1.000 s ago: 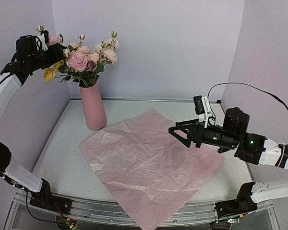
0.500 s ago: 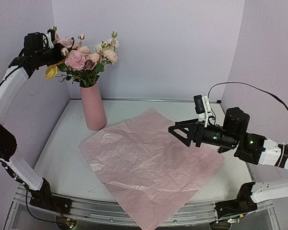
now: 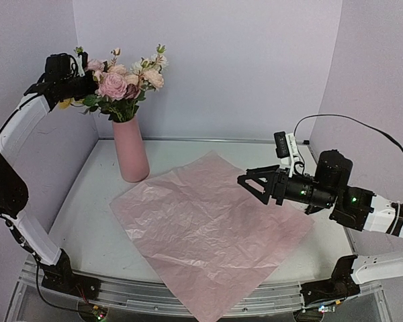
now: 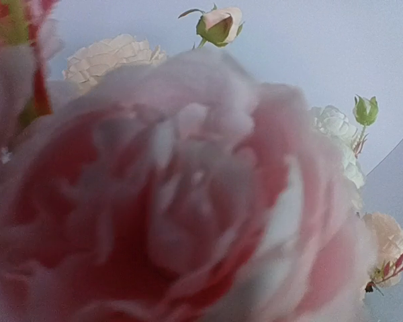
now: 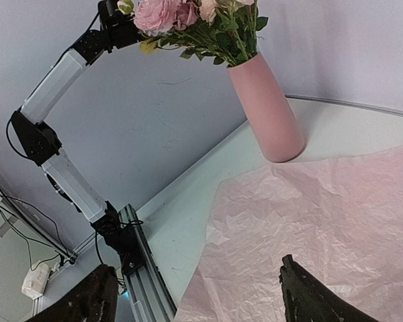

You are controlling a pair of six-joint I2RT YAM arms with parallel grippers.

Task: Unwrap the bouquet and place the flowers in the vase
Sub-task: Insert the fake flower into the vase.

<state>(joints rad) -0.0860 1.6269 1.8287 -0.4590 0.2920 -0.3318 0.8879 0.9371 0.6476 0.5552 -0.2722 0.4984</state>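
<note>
Above the vase point(image 3: 130, 153), the flowers point(image 3: 111, 85) hide my left gripper point(image 3: 80, 83), so I cannot tell its grip; my right gripper point(image 3: 250, 188) gapes empty.

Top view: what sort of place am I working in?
Probably a lab robot cell: plain lilac walls boxing in a white table, an aluminium rail at its near edge, a loose cable.

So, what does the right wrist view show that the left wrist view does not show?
Only the right wrist view shows the vase, the pink paper sheet spread flat on the table, the left arm and the open right end effector. Only the left wrist view shows one pink bloom from very close, blurred, filling most of the frame. Both views show the flowers.
</note>
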